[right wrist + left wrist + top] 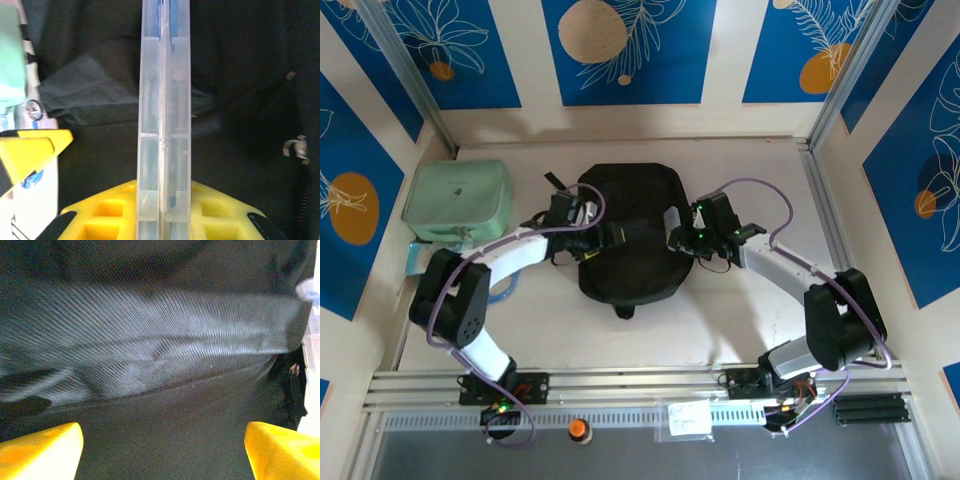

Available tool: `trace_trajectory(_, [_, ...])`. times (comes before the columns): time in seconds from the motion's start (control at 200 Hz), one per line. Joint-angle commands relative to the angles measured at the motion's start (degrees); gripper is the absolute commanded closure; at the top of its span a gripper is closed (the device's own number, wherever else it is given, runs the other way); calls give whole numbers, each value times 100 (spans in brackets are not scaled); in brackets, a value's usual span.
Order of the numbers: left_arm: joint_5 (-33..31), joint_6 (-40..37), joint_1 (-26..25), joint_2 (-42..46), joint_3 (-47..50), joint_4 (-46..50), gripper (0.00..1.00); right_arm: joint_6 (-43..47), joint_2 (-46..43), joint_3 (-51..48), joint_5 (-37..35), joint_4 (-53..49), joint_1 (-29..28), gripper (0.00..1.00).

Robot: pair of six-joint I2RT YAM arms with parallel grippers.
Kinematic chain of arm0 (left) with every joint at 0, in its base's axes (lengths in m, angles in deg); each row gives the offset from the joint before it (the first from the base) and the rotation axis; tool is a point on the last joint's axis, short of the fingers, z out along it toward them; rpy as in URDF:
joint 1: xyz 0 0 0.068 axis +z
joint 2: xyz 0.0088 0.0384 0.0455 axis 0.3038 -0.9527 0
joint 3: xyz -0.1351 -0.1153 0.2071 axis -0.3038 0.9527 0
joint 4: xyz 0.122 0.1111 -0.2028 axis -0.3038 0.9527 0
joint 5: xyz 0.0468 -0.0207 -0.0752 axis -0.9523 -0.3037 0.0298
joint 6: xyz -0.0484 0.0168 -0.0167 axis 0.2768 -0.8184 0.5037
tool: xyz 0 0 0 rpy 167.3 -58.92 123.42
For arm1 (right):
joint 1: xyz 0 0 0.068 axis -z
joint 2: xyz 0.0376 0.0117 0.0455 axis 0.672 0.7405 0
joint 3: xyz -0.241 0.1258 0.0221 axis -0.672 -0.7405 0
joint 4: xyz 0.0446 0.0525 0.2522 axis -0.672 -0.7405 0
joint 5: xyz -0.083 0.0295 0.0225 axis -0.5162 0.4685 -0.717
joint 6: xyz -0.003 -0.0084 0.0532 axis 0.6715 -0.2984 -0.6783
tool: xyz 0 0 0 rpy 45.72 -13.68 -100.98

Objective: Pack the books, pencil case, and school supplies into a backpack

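In the middle of the pale table [720,320], the soft black fabric backpack [630,200] is lying flat, and both arms reach in over it, one from each side.

The right pincer [162,205] is clamped on a thin clear plastic case [164,100]. You see it edge-on from the wrist cam, standing upright between the yellow fingers [100,212], with something blue inside that I can't make out. Black backpack fabric sits right behind it. From the top cam, that pincer [678,238] is at the right-hand edge of the backpack, over its middle.

The left pincer [162,450] is spread wide and holds nothing. Its two yellow fingertips [40,450] sit far apart at the bottom corners of its wrist view, with only ribbed black strap and fabric between them, very close to the lens. From above it [600,235] is over the left-middle part of the backpack, fairly near the other pincer.

Off to the left of the table there's a mint-green soft case [458,200], clear of the backpack and touched by neither arm.
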Motion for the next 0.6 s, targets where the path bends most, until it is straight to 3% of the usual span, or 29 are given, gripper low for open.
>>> trace_trajectory(0.0, [-158, 34, -305, -215, 158, -177, 17, -260, 255, -64, -41, -166, 106, 90])
trace_trajectory(0.38, [-71, 558, -1637, -1012, -46, -769, 19, 715, 1569, 1207, 417, -112, 771, 90])
trace_trajectory(0.595, [-477, -103, -1677, -576, -628, 76, 17, 1017, 1038, 1351, 554, -280, 942, 90])
